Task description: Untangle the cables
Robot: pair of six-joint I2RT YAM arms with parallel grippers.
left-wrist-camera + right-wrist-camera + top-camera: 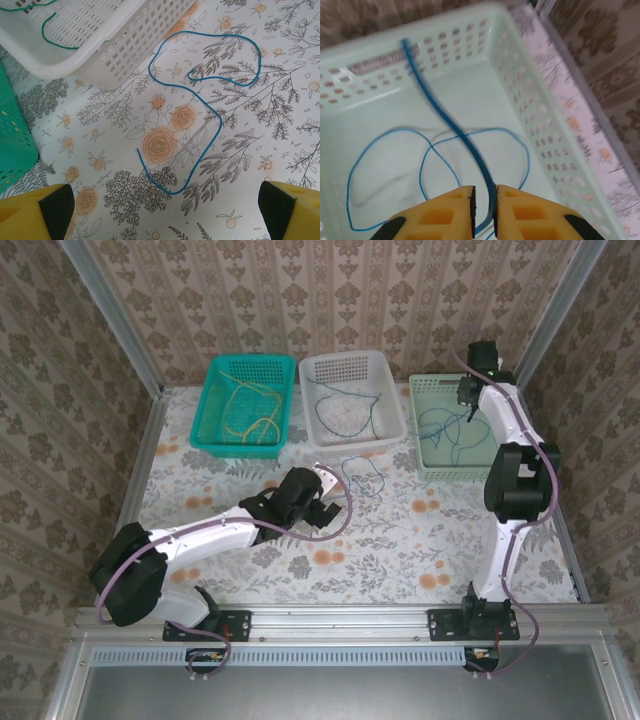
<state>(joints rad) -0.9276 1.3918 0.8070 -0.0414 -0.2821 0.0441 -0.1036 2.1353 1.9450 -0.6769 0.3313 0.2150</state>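
**Floral tabletop [400,540]: three baskets, one blue strand being let go**

Over the far right corner, the right gripper [484,210] was opening around a blue cable [447,122]. The strand ran from between its yellow fingers across the pale green basket [520,65] toward the far wall. Thinner blue loops [395,129] lay on the basket floor beneath; how many strands they made could not be told.

The left gripper [160,215] was released, its fingers spread wide and holding nothing. One loose blue cable [219,122] lay curled on the cloth just ahead of it, touching neither finger. It sat between the gripper and the near wall of the white basket [125,45].

Three baskets stood in a row along the far edge. The white one in the middle held green cables [55,42]. The teal basket [205,430] on the left held yellow cables [245,410].
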